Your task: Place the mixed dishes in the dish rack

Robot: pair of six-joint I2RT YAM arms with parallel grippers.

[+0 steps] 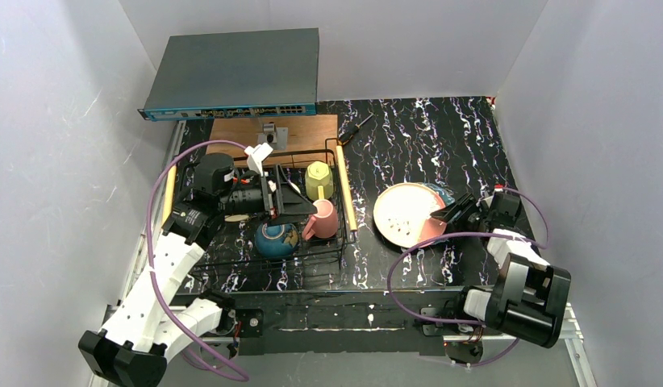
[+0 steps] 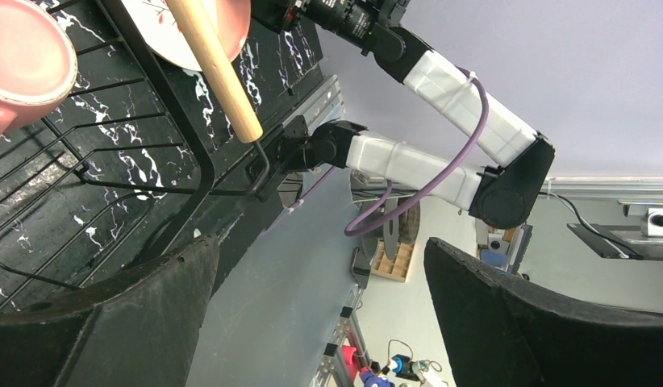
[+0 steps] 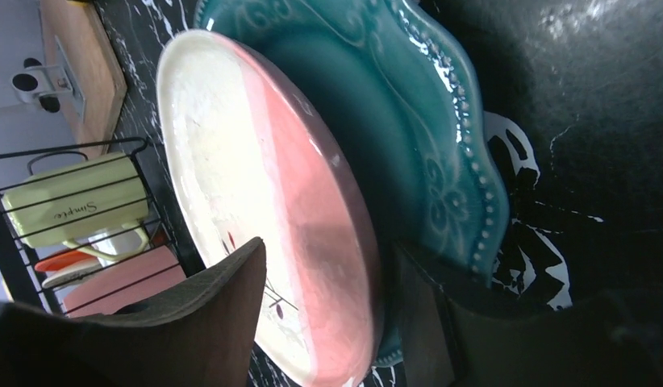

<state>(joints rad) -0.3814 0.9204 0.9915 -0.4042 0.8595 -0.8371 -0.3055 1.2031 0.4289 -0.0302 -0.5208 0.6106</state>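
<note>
The cream plate (image 1: 405, 211) with a pink underside lies tilted on the teal plate (image 1: 443, 192), right of the dish rack (image 1: 342, 250). My right gripper (image 1: 445, 214) is open at its near-right rim. In the right wrist view one finger stands over the cream plate (image 3: 223, 161); the other sits under its pink edge, above the teal plate (image 3: 409, 105). Inside the rack are a yellow-green mug (image 1: 318, 179), a pink mug (image 1: 324, 219) and a blue-teal bowl (image 1: 275, 239). My left gripper (image 1: 296, 200) hovers over the rack, open with nothing between its fingers (image 2: 151, 298).
A brown wooden board (image 1: 272, 127) lies behind the rack, and a grey network switch (image 1: 235, 68) behind that. The rack's wooden handle (image 1: 345, 189) runs between rack and plates. White walls close in on both sides. The right arm (image 2: 441, 161) crosses the left wrist view.
</note>
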